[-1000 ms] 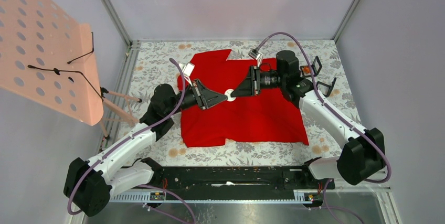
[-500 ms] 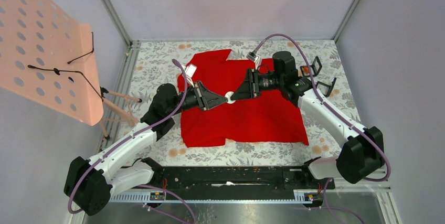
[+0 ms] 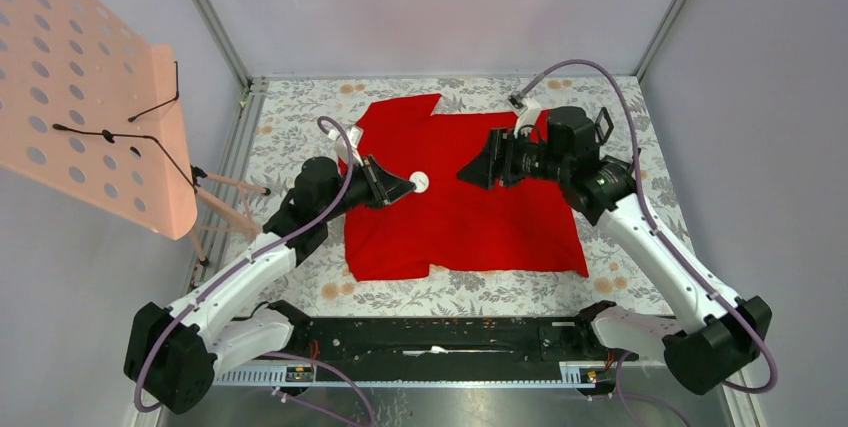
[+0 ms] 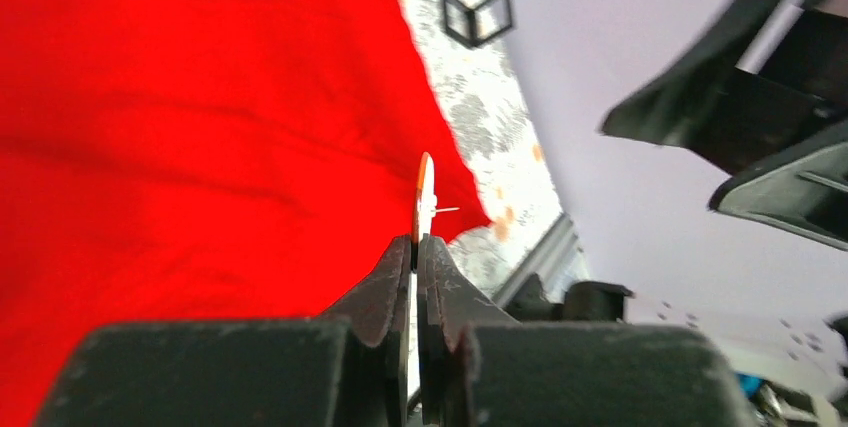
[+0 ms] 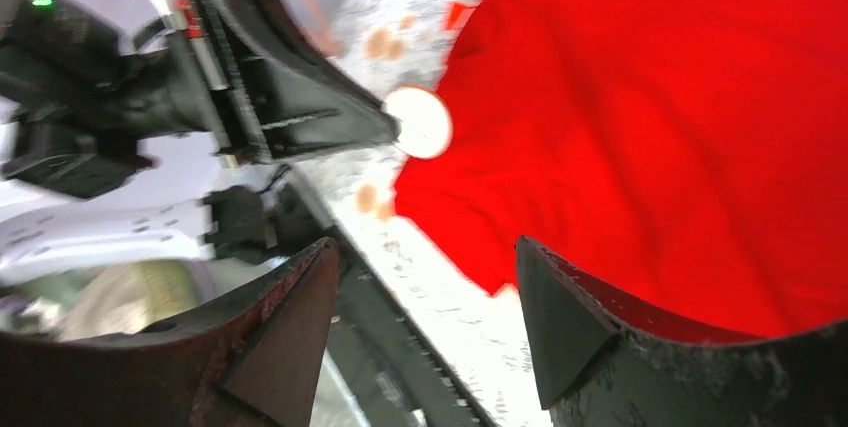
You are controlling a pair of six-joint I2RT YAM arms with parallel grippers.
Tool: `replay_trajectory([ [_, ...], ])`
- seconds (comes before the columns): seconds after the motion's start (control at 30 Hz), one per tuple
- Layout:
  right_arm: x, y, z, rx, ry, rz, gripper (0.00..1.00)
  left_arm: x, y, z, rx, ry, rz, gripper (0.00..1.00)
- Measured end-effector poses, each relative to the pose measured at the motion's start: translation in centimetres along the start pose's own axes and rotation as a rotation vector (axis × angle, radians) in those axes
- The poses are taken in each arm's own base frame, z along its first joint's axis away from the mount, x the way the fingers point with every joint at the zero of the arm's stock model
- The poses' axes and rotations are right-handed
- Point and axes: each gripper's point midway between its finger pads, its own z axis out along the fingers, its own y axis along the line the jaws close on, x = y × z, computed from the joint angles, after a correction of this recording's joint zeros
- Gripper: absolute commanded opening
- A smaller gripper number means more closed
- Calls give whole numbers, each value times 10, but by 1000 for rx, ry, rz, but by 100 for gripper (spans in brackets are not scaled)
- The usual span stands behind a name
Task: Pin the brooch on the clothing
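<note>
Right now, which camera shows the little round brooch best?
Right wrist view: the brooch faces it as a full white disc. Left wrist sees it edge-on; the top view shows only a tiny white dot.

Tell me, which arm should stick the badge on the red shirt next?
Left. The left gripper is shut on the brooch, over the red shirt. The right gripper is open, holds nothing and sits apart from the brooch.

The clothing lies on the table, brooch above it.
</note>
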Motion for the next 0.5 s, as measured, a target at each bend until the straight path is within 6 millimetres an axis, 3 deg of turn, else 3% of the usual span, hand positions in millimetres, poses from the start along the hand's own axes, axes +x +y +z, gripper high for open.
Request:
replay_trajectory([
  [0.1, 1, -27, -9, 187, -40, -50, 72, -5, 28, -4, -117, -27, 8, 0],
  [0.2, 26, -44, 0, 308, 12, -98, 72, -9, 52, -10, -213, -63, 12, 0],
  [0.37, 87, -70, 34, 417, 156, -108, 71, -1, 103, -28, -426, -116, 6, 0],
  [0.5, 113, -83, 66, 474, 221, -127, 70, 12, 136, -46, -549, -134, -4, 0],
])
